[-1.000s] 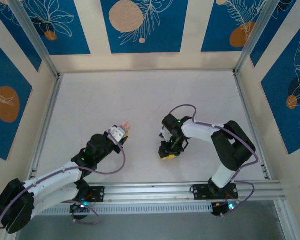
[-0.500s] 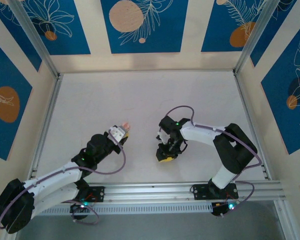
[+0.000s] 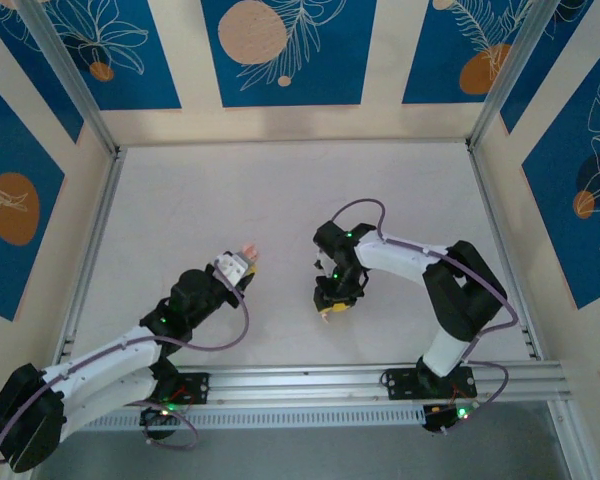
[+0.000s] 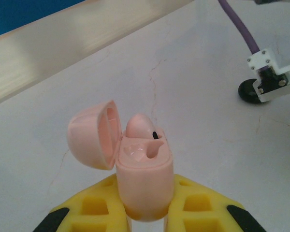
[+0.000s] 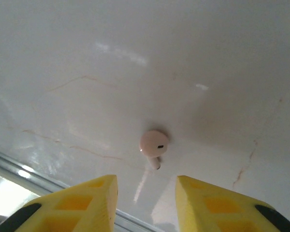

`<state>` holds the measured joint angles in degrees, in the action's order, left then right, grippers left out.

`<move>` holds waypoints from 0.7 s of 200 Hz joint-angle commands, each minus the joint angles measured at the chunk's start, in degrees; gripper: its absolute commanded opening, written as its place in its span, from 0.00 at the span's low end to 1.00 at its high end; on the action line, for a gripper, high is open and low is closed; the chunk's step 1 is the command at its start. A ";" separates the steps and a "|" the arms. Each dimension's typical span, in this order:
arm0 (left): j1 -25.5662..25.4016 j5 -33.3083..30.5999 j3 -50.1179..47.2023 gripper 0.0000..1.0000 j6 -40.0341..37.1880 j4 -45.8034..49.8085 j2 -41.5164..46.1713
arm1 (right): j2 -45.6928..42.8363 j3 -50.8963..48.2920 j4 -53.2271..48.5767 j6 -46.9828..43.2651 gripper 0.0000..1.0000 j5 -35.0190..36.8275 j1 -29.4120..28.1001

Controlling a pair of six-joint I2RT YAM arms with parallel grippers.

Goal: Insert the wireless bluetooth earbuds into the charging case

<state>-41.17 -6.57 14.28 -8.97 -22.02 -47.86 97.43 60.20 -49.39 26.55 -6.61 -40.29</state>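
My left gripper is shut on the pink charging case, which it holds upright above the table with its lid swung open to the left. One pale pink earbud with a small black mark sits in the case's far slot; the near slot is hollow. A second pale pinkish-white earbud lies loose on the table, stem toward the camera. My right gripper hangs over it, open, yellow fingers on either side and short of it. From above, the left gripper and right gripper stand mid-table.
The white table has faint cracks and open room at the back. An aluminium rail runs along the near edge, close behind my right gripper. A pale bracket of the right arm with its purple cable shows right of the case.
My right gripper has shifted slightly left and away from the rail, staying open. The left arm has held still with the case.
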 commanded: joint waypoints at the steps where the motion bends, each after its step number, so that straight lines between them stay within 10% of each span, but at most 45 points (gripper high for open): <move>1: -0.63 -0.99 -0.31 0.11 0.01 0.31 1.23 | 2.13 1.82 -2.13 -0.42 0.36 0.99 -0.67; 140: -0.58 -1.08 -0.43 0.11 0.10 1.37 2.71 | 7.59 3.35 -1.11 0.26 0.23 2.89 -3.30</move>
<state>-41.17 -6.74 14.17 -8.97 -21.30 -45.80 104.57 63.26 -49.58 26.06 -4.40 -43.03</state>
